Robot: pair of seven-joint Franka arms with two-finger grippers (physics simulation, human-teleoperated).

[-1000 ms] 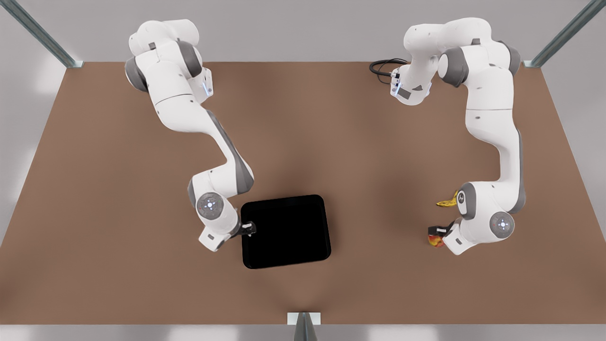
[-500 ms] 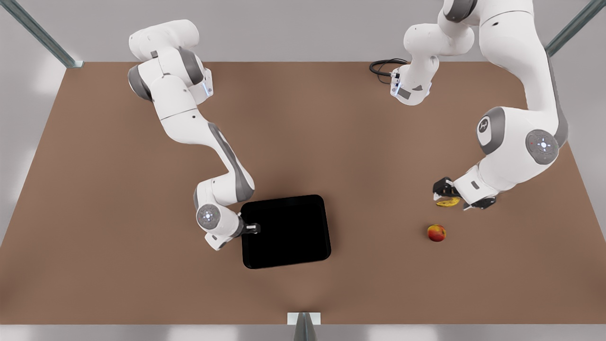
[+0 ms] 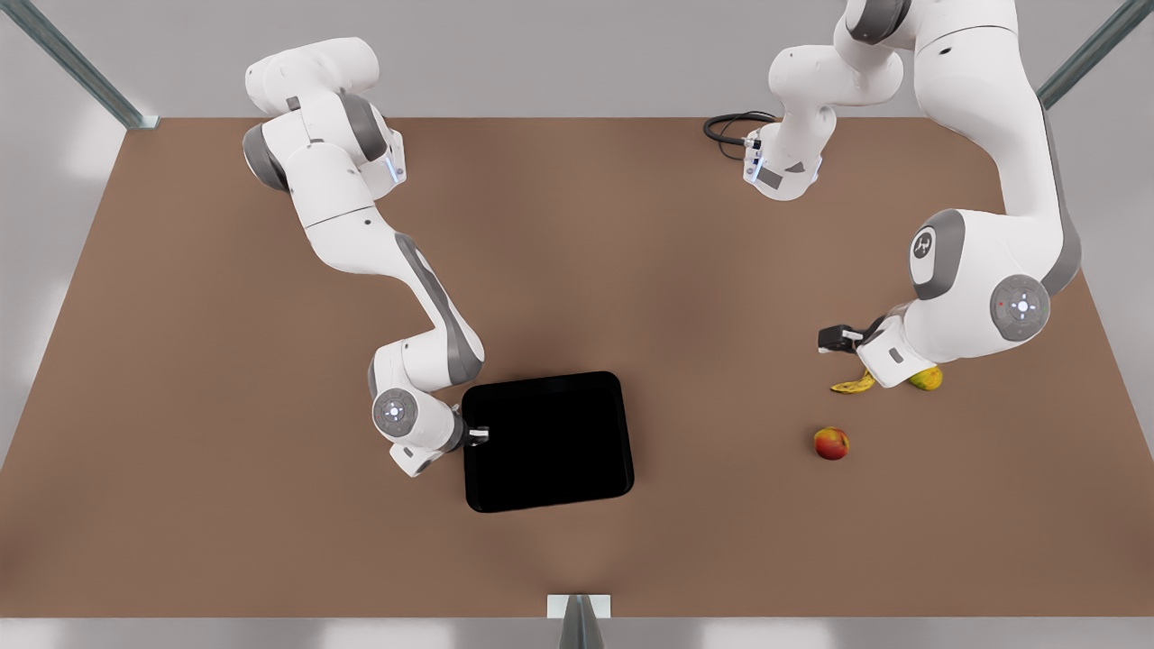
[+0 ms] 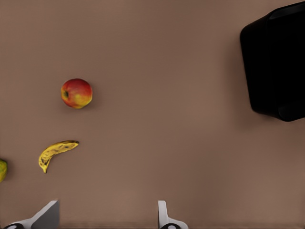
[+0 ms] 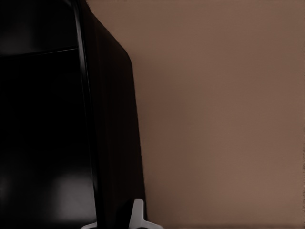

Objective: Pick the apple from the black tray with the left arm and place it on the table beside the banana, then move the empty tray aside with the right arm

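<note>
**Right gripper clamps the tray's edge**

Right gripper point(image 3: 478, 436) pinches the black tray's point(image 3: 547, 442) rim on the front view's left side. Over on the right, the left gripper point(image 3: 843, 340) hovers with fingers spread and empty above the banana point(image 3: 852, 385). Just beside it, the apple point(image 3: 831, 443) sits on the table point(image 3: 631, 270), well apart from the tray.

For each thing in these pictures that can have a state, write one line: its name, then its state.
apple: resting free on the table, off the tray
black tray: empty, flat, edge gripped
banana: lying apart from the apple
left gripper: open, raised, holding nothing
right gripper: shut on the tray's rim
yellow-green fruit: partly hidden by the left arm
</note>
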